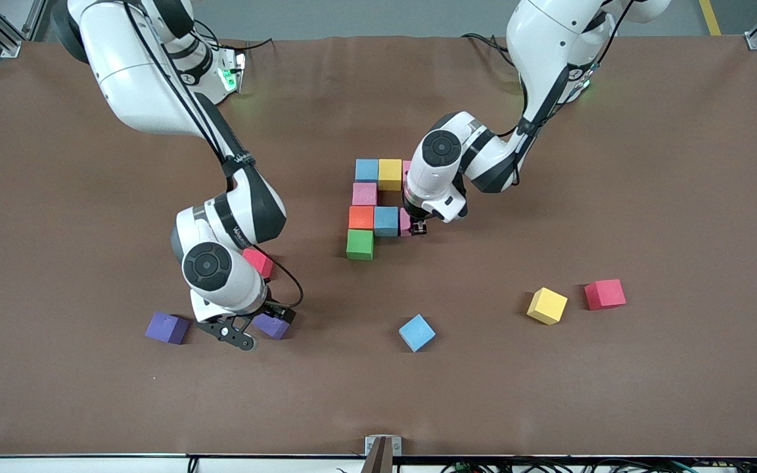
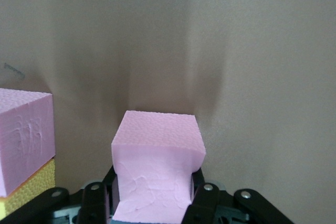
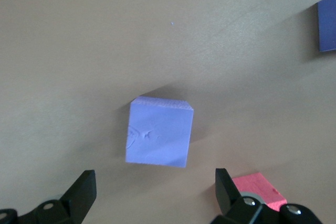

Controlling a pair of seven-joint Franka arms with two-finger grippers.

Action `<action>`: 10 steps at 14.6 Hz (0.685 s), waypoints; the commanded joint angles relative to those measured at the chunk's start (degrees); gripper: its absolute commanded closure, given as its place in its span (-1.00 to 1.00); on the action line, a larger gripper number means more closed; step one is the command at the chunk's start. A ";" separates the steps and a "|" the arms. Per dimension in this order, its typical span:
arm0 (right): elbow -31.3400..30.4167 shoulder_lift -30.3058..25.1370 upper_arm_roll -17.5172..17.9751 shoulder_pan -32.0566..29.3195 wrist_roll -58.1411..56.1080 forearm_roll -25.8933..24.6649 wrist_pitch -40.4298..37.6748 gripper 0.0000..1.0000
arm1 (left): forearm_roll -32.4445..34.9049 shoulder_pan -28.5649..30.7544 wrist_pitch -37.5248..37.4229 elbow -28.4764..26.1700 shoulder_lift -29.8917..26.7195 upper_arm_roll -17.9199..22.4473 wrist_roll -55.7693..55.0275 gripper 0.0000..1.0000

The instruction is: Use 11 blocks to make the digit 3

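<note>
Nearest the camera, a loose blue block (image 1: 416,332) is lying on the tabletop, at about five o'clock from the unfinished digit 3 (image 1: 378,207). I am clamping my left pincer (image 1: 420,228) on a pink block (image 2: 157,169) at that figure's edge. I am hovering my right pincer (image 3: 152,190), fingers apart, over a purple cube (image 3: 159,131).
</note>
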 commanded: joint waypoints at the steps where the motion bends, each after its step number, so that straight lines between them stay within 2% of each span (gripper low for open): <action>1: -7.06 -2.64 0.78 -1.61 -0.74 -2.27 3.68 -1.00 | 1.22 -0.56 0.73 0.02 0.12 0.21 -1.26 0.40; 3: -9.35 -3.61 0.78 -1.70 -0.74 -2.89 4.83 -1.00 | 1.22 -0.48 0.73 0.02 0.03 0.12 -1.26 0.37; 10: -10.32 -4.32 0.78 -1.70 -0.74 -2.89 4.57 -1.00 | 1.22 -0.56 0.65 0.10 0.03 0.12 -1.18 0.18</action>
